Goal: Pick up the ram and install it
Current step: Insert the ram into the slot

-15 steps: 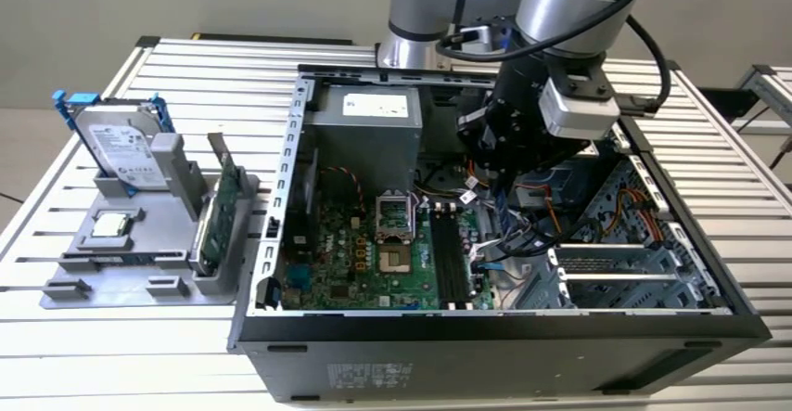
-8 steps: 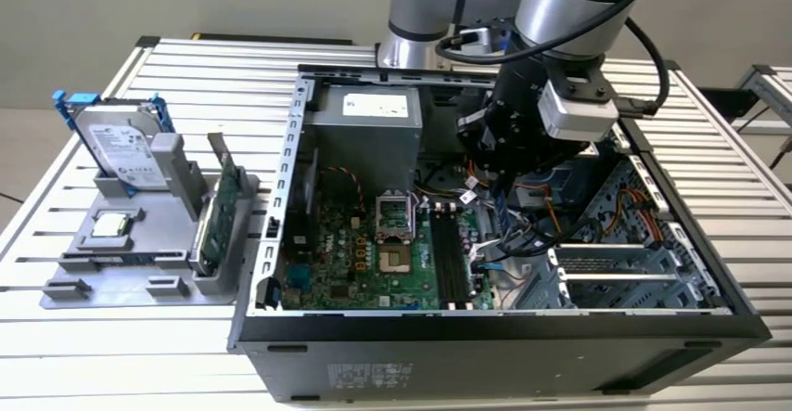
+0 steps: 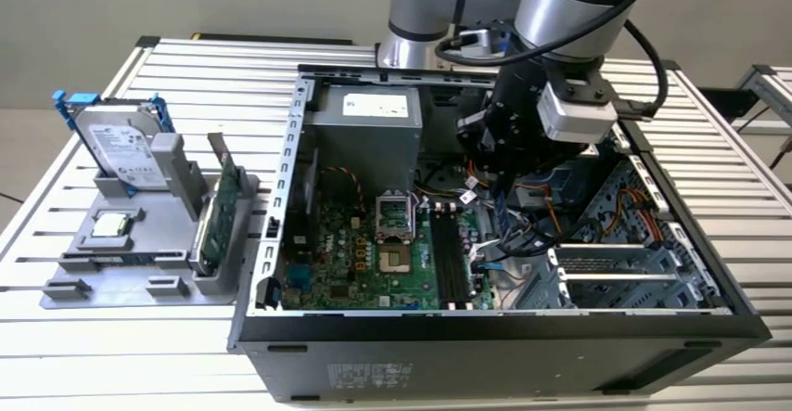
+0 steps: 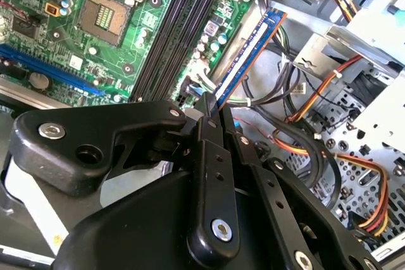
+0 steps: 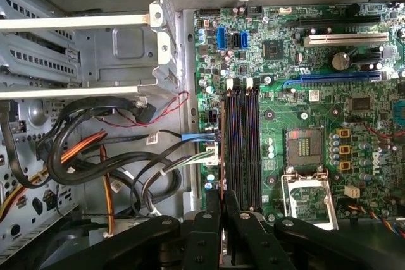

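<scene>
The ram (image 4: 247, 55), a long thin blue-edged circuit stick, sat clamped between the fingers of our black gripper (image 4: 212, 107) just beside the black memory slots (image 4: 168, 36), centre-right in the exterior view, and we feared a tilt jamming it against a slot's edge.

Computer case (image 3: 495, 355) lies open on the slatted table (image 3: 185, 68). To the exterior view's left of it sits a holder tray (image 3: 118, 249): hard drive (image 3: 124, 147) standing at the back, circuit card (image 3: 217, 221) on edge along the side nearest the case. Inside, the motherboard (image 3: 359, 263) lies on the floor, power supply (image 3: 365, 119) behind it, drive cage (image 3: 619, 272) to the exterior view's right. The memory slots (image 5: 243, 150) run between CPU socket (image 5: 304, 147) and cables (image 5: 69, 156). The gripper (image 4: 212, 105) pinches the ram (image 4: 250, 49) over the board's edge, just beside those slots.
</scene>
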{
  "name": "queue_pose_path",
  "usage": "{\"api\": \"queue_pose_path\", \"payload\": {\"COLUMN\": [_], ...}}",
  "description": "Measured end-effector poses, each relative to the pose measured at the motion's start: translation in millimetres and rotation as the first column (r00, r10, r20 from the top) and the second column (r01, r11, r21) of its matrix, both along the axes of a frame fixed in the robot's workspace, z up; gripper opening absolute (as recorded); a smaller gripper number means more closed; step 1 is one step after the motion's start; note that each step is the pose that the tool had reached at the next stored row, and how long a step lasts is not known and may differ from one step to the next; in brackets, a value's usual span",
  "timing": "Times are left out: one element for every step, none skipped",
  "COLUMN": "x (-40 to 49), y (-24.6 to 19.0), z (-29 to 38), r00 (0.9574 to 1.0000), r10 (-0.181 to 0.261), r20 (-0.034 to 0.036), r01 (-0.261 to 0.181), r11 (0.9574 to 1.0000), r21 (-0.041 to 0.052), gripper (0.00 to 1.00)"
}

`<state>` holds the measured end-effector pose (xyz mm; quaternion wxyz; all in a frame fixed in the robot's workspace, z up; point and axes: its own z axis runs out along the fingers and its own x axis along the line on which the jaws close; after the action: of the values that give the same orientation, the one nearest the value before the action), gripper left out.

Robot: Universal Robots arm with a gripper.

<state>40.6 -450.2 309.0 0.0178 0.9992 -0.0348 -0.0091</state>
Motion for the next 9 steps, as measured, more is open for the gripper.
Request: {"api": "queue_pose_path", "payload": {"x": [0.0,-0.1,-0.1,-0.1,-0.1,-0.2,-0.4,-0.5,-0.7], "y": [0.0,0.0,0.0,0.0,0.0,0.0,-0.1,0.0,-0.1], "z": [-0.4,-0.8,-1.2,-1.5,-1.7,-2.3,-3.6,-4.7,-5.1], "r00": [1.0,1.0,1.0,1.0,1.0,1.0,1.0,1.0,1.0], "r10": [0.0,0.0,0.0,0.001,0.001,0.001,0.002,0.002,0.002], "r20": [0.0,-0.0001,-0.0001,0.0,-0.0002,-0.0004,-0.0005,-0.0005,-0.0005], "r01": [0.0,0.0,0.0,-0.001,-0.001,-0.001,-0.002,-0.002,-0.002], "r11": [1.0,1.0,1.0,1.0,1.0,1.0,1.0,1.0,1.0], "r21": [-0.0002,-0.0005,-0.0004,-0.0008,-0.0013,-0.0014,-0.0014,-0.0014,-0.0015], "gripper": [0.0,0.0,0.0,0.0,0.0,0.0,0.0,0.0,0.0]}}
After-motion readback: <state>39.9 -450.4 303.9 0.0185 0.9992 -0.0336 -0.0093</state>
